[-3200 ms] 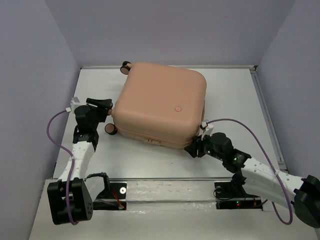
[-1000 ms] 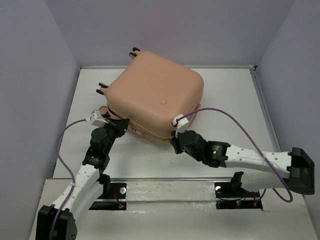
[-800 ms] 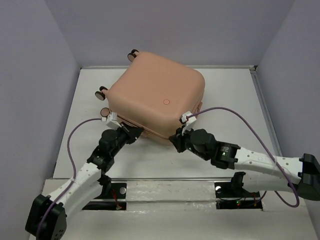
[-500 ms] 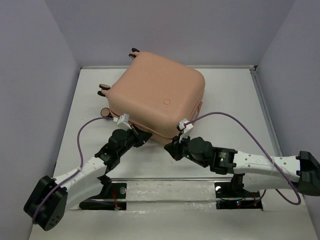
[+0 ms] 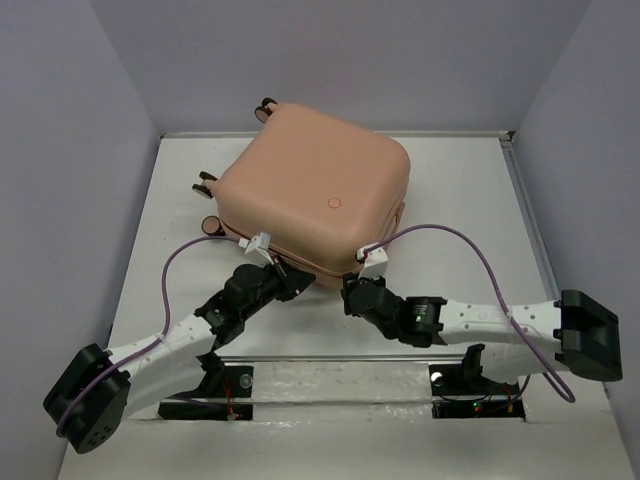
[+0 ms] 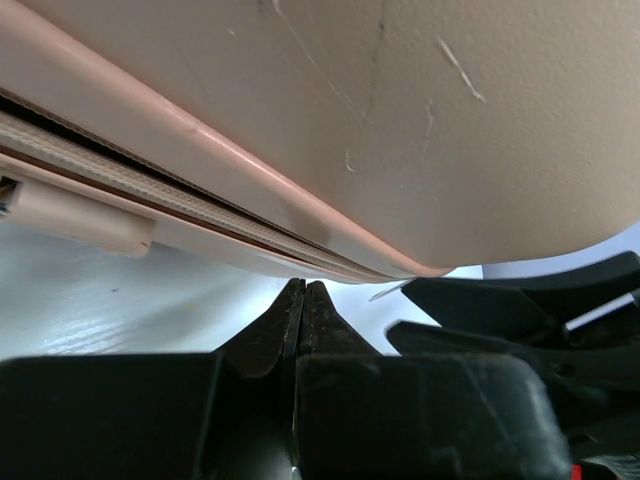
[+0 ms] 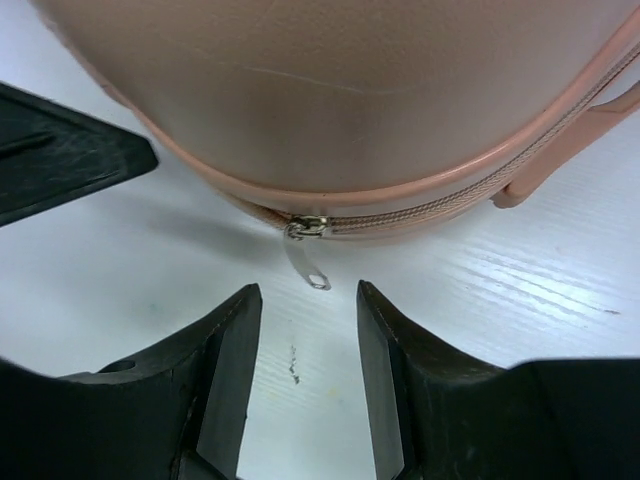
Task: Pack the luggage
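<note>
Looking down from above, we see the peach-pink suitcase (image 5: 315, 190) lying shell-up on the white tabletop (image 5: 470, 200). It fills the middle of the surface toward 12 o'clock and is turned so that one rounded corner points at 6 o'clock. A small round mark (image 5: 333, 202) sits on the shell, and peach-capped wheels (image 5: 205, 183) stick out along the 10 o'clock side. Both arms reach in from the near edge and meet at that near corner. The left hand (image 5: 290, 278) is at about 7 o'clock of the suitcase and the right hand (image 5: 352, 290) at about 5 o'clock, close to each other. From the left wrist we find the left hand (image 6: 303, 290) clenched, its two black fingers pressed flat together with nothing between them, the tip just under the zipper seam (image 6: 180, 205). From the right wrist, the right hand (image 7: 308, 300) is released, its fingers standing apart. The metal zipper pull (image 7: 305, 262) hangs from the seam just ahead of the gap and touches neither finger. Purple cables (image 5: 455, 235) loop over both arms, one resting against the suitcase's near side.
</note>
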Controlling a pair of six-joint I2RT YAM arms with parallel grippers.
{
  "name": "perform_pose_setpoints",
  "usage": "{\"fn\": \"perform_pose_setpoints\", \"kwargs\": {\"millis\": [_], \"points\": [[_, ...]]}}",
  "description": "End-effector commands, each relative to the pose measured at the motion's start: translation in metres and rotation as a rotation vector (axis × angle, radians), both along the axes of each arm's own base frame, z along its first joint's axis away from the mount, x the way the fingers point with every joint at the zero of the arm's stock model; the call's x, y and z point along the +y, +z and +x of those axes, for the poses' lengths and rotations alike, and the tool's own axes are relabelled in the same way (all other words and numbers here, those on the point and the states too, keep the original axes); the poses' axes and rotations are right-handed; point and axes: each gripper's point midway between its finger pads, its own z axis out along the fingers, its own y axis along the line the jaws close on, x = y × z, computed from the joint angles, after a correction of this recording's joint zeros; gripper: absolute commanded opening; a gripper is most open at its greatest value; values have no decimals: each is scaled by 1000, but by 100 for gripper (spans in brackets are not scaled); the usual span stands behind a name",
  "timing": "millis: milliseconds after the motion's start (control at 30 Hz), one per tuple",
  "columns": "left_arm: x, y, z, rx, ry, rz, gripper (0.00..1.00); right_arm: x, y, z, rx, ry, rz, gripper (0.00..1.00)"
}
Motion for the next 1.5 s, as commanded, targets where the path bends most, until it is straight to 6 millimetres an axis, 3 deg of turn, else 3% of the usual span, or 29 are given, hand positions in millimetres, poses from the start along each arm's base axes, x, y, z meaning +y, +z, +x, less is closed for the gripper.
{"fn": "perform_pose_setpoints", "kwargs": {"millis": [0,100,233,367,500,533,567,767,800,867,933,1000,1100,1133,1233,1267,1367,1467], "points": [[-9,35,9,-81,17,-76,6,3,22,23,-84,-134,7,50],[-11,38,10,-92,11,-71,6,6,15,31,-98,-179,-32,50],[-11,36,11,-100,7,-57,6,13,21,41,-133,-223,-59,51],[-9,33,9,-95,5,-45,6,19,18,51,-151,-278,-110,46],[-6,31,5,-90,6,-46,6,-4,17,55,-173,-386,-207,26],[-1,32,8,-94,39,-45,6,-7,18,55,-179,-398,-214,12],[1,31,8,-94,47,-44,6,-11,22,55,-188,-415,-211,7],[7,35,10,-106,68,-12,6,-30,25,44,-155,-388,-165,7],[5,40,11,-112,62,-10,6,-27,34,40,-139,-347,-124,7],[3,35,14,-92,50,37,6,-27,28,32,-115,-273,-111,7],[6,64,27,-149,87,79,6,-11,37,20,-76,-147,-6,7],[30,104,40,-205,187,124,29,-5,31,8,-38,-61,27,7],[61,156,53,-251,230,193,76,-3,35,-2,-21,5,58,7],[89,162,71,-239,305,225,83,-3,36,-3,-20,14,59,7],[115,162,90,-186,288,227,93,-7,36,-7,-20,32,69,7],[138,157,100,-157,317,205,94,-7,40,-7,-26,38,85,7],[179,152,113,-118,405,165,96,-12,34,-10,-23,52,77,7],[199,143,117,-78,444,123,98,-14,27,-9,-26,49,42,12]]}}
